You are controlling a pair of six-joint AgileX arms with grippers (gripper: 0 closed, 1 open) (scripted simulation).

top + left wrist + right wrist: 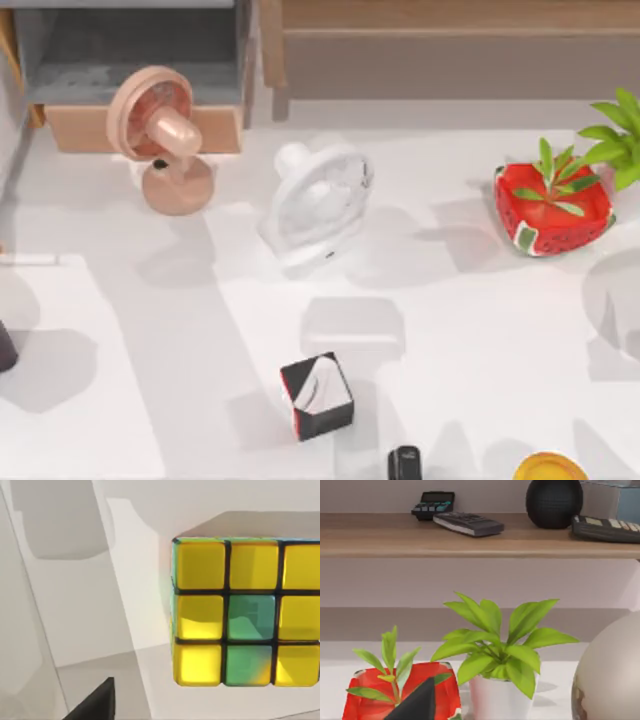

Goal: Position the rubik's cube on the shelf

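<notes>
From above, the shelf [440, 40] spans the tabletop's [450, 330] far right edge. Close under the left wrist camera sits the rubik's cube [247, 612] on the tabletop, beside one dark fingertip [97, 702]; whether the left claw is spread I cannot tell. Facing the right wrist camera, the shelf [470, 540] carries calculators behind two potted plants.

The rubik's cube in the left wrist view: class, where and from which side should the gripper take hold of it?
Grip the rubik's cube across two opposite side faces, coming down from above, probably. Its yellow-and-green face looks square-on to the left wrist camera, and its flat, parallel sides suit two fingers. White table lies open beside it.
</notes>
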